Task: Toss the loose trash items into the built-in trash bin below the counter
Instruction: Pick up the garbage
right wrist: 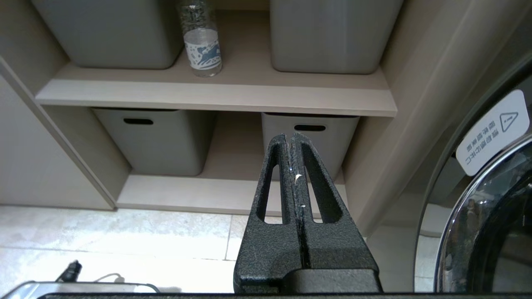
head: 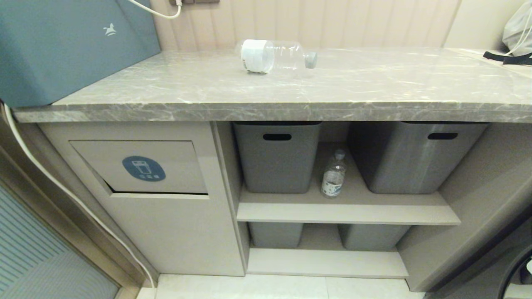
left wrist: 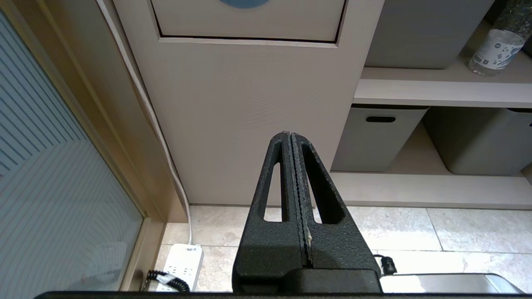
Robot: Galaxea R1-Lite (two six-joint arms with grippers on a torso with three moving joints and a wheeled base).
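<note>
One clear water bottle lies on its side on the marble bench, and a second bottle stands upright on the upper shelf between two grey tubs. The trash bin flap sits below the bench on the left. The left gripper hangs low before the bin cabinet and the right gripper low before the shelves, both with fingers pressed together, holding nothing.

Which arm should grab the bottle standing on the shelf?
Right, probably. The right hand, shut, faces the shelf bottle; the left hand, also shut, faces the cabinet front below the trash flap.
</note>
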